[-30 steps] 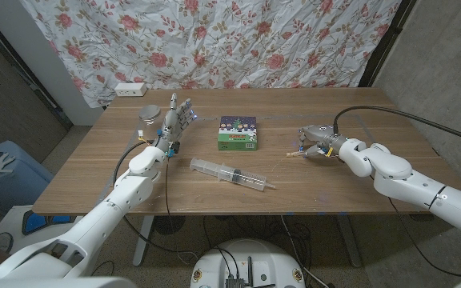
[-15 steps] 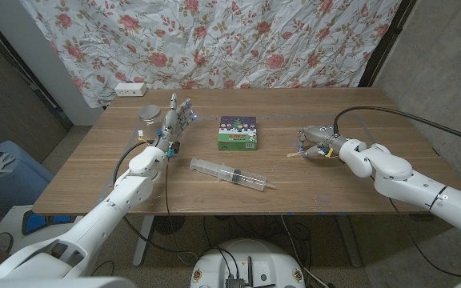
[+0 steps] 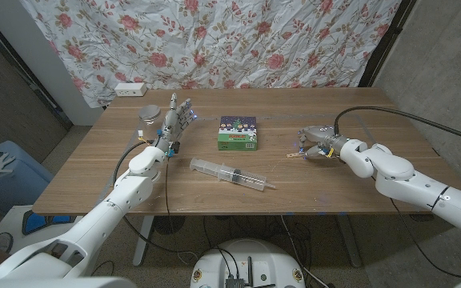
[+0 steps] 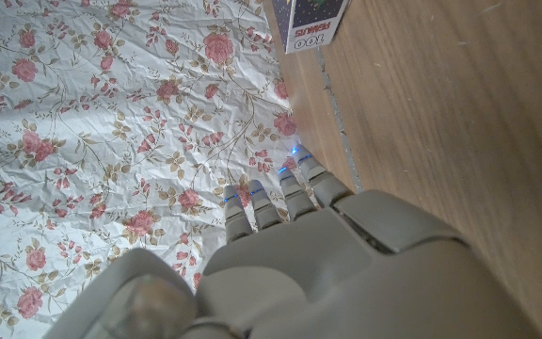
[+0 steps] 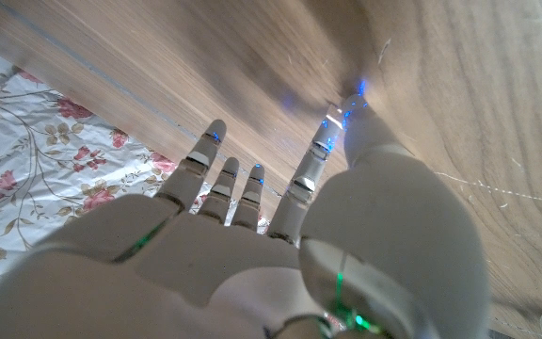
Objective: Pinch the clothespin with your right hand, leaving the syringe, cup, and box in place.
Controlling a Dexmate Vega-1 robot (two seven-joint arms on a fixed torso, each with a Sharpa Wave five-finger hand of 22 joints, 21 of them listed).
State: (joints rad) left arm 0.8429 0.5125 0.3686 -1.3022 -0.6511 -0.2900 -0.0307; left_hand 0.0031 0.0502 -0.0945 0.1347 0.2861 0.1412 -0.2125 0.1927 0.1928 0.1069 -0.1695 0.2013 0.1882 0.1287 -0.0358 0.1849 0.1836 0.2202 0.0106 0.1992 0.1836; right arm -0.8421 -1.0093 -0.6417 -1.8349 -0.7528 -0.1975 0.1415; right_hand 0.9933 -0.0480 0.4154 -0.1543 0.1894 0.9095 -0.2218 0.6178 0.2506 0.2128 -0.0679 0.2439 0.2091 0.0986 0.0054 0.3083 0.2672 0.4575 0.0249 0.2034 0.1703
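Right hand (image 3: 313, 141) sits low over the small clothespin (image 3: 298, 153) right of the green box (image 3: 238, 134), fingers curled around it ready to pinch, actual contact unclear; left hand (image 3: 176, 118) idle, fingers spread.

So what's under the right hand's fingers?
A small yellowish clothespin peeks out at the fingertips of the right hand, on the table. The hand covers little of it; grip unclear.

Makeshift lab corner, wooden table (image 3: 214, 192), floral sheet (image 3: 214, 40) backdrop, bare grey walls (image 3: 446, 72)
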